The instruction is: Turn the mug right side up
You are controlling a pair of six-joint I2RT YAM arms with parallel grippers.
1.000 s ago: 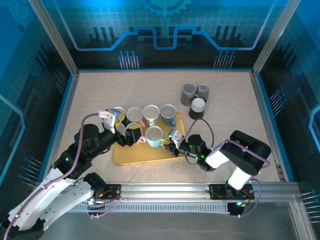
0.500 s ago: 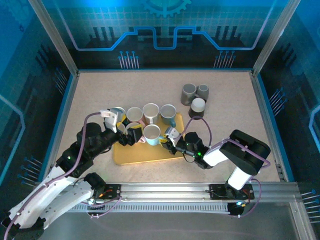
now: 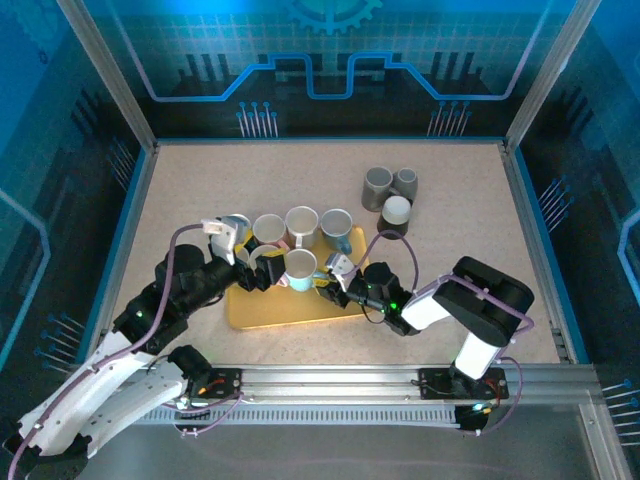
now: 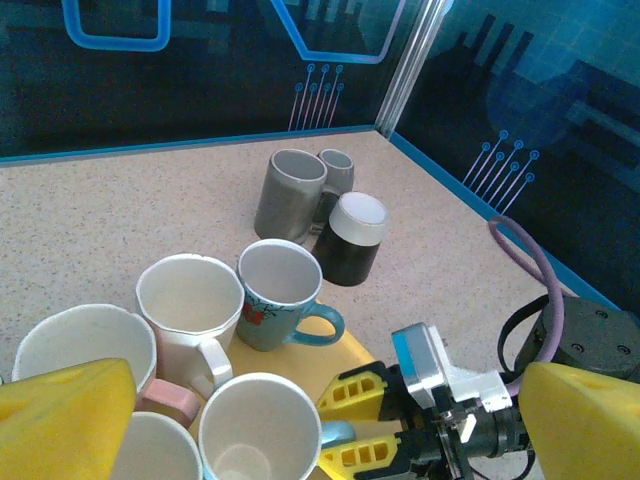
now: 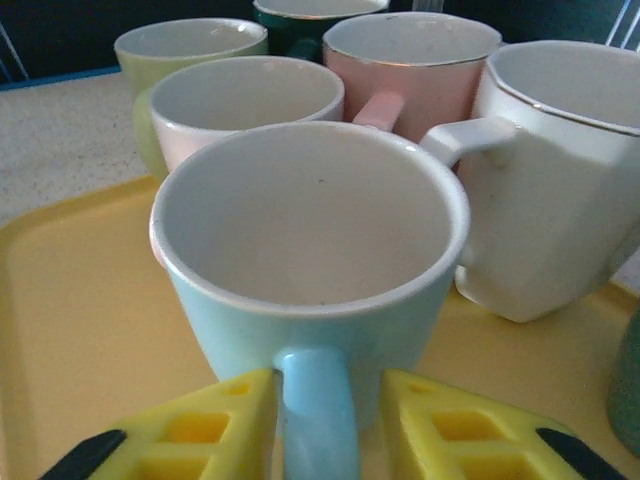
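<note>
Pale blue mug (image 5: 310, 345), yellow tray (image 5: 80, 330), pink mug (image 5: 430, 95).

**A fenced robot cell in a lab**

Standing here, I would call this a robotics lab, set up as a closed test cell. The speckled worktop (image 3: 250, 180) is boxed in by bare aluminium posts (image 3: 105, 75) and blue panels (image 3: 320, 50) printed with circuit and gear patterns. A left arm (image 3: 110, 375) and a right arm (image 3: 480, 310) are bolted to a slotted metal rail (image 3: 330, 378) at the near edge. Ordinary mugs (image 3: 302, 222) crowd a yellow tray (image 3: 290, 310) between them.
</note>
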